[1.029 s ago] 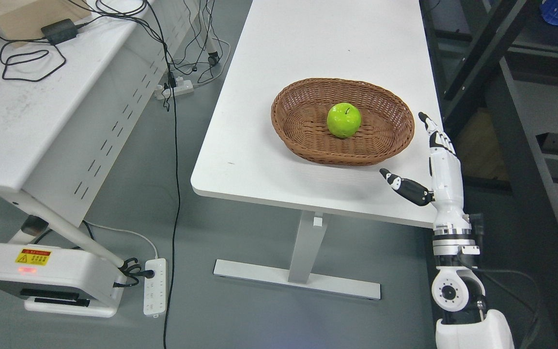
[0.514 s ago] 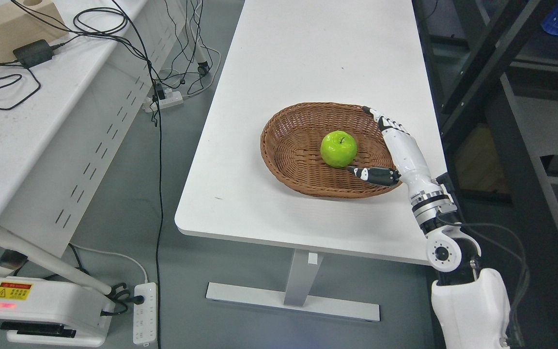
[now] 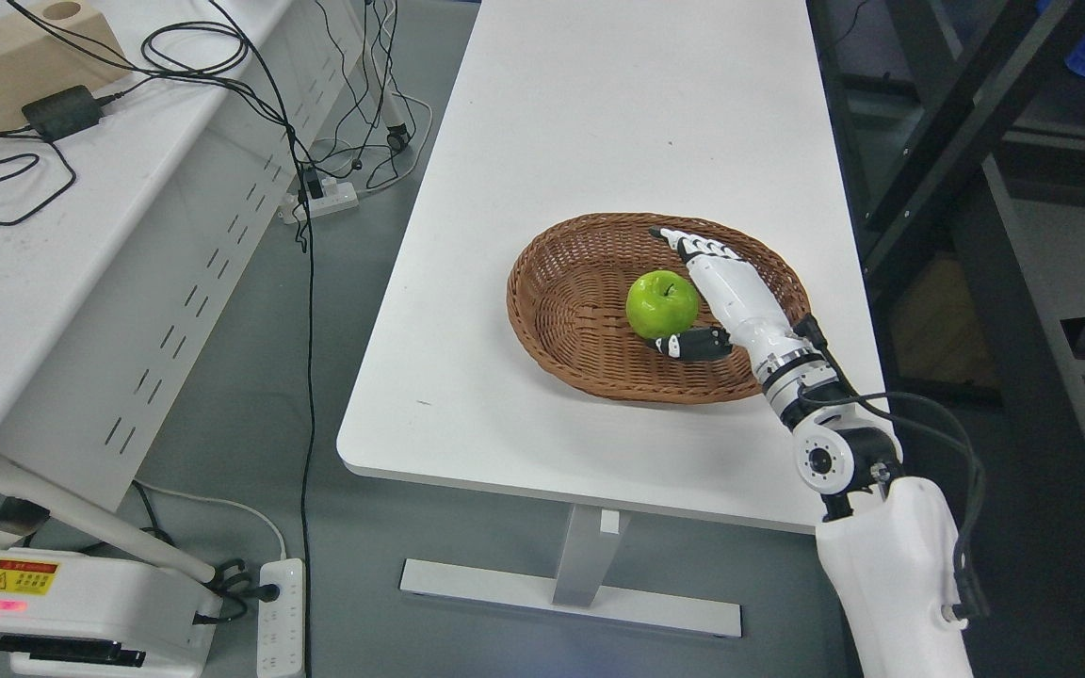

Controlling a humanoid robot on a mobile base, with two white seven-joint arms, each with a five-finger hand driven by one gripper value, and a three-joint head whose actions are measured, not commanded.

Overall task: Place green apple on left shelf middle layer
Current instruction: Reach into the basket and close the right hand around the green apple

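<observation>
A green apple (image 3: 660, 302) lies in the middle of a brown wicker basket (image 3: 566, 301) on the white table (image 3: 599, 122). My right hand (image 3: 670, 292) reaches into the basket from the lower right. Its fingers (image 3: 693, 247) stretch along the apple's right and far side, and the dark thumb (image 3: 688, 345) sits just below the apple. The hand is spread around the apple without closing on it. My left arm does not show.
A dark metal shelf frame (image 3: 938, 160) stands right of the table. A white bench (image 3: 81, 245) with cables and a wooden block (image 3: 20, 58) runs along the left. A power strip (image 3: 281, 617) and a white machine base (image 3: 62, 603) lie on the floor.
My right hand moved left from the table's right edge into the basket and now brackets the apple. The camera view also shifted up and slightly right.
</observation>
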